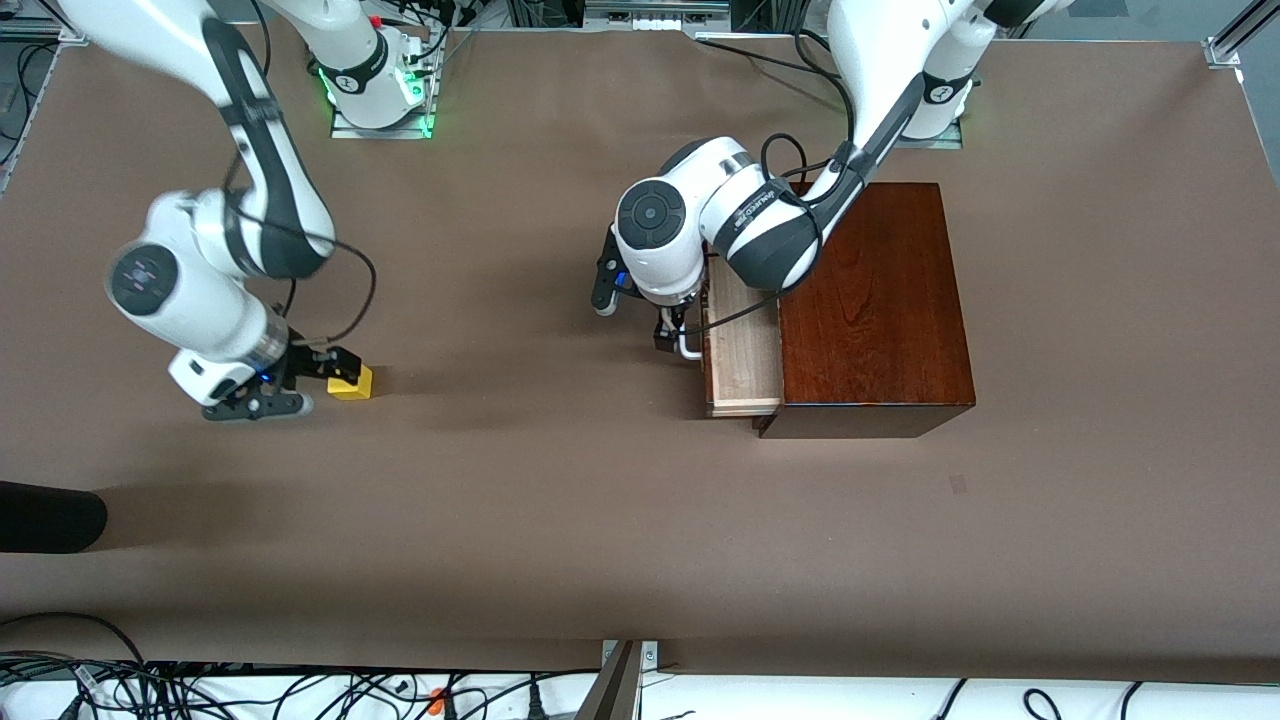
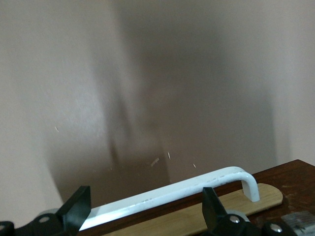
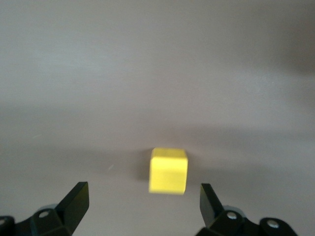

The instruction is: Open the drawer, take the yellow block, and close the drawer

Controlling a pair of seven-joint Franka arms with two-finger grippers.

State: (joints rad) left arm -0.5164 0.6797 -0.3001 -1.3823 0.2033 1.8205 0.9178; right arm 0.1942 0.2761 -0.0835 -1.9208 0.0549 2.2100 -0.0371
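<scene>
The yellow block (image 1: pixel 352 383) (image 3: pixel 168 170) rests on the brown table toward the right arm's end, outside the drawer. My right gripper (image 1: pixel 322 383) (image 3: pixel 143 204) is open well above it, and the block lies far below its fingertips, untouched. The drawer (image 1: pixel 745 345) of the dark wooden box (image 1: pixel 880 300) stands partly pulled out, showing its pale wood inside. My left gripper (image 1: pixel 672 335) (image 2: pixel 145 206) is open at the drawer's white bar handle (image 1: pixel 688 348) (image 2: pixel 187 189), with one finger at each side of a stretch of the bar.
A black rounded object (image 1: pixel 45 515) pokes in at the table's edge near the right arm's end, nearer the front camera. Cables (image 1: pixel 200 690) run along the front edge. Bare brown tabletop (image 1: pixel 520 480) lies between the block and the box.
</scene>
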